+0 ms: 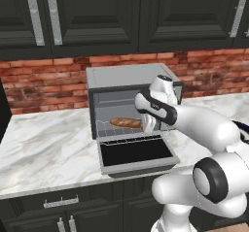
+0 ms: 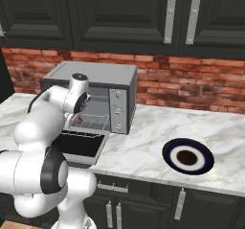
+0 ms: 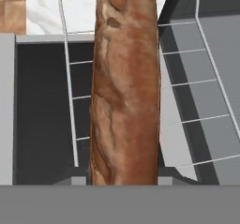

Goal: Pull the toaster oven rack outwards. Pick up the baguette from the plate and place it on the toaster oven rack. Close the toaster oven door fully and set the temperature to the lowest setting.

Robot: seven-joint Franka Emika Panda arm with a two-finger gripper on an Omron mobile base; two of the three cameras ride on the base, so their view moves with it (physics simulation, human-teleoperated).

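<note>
Right now we hold the baguette (image 3: 124,92) in our gripper (image 1: 148,124), jaws closed on its near end, over the toaster oven rack (image 3: 197,85) at the mouth of the toaster oven (image 1: 121,78). Below it the toaster oven door (image 1: 136,153) lies dropped open. Well to the right, the plate (image 2: 187,156) sits on the marble counter (image 2: 143,142).

The white arm bends up from its base and reaches forward and down; the wrist tips the tool (image 1: 147,124) low at the front; its two small dark tips sit a bit apart, one on each side of the long bread, holding it.
</note>
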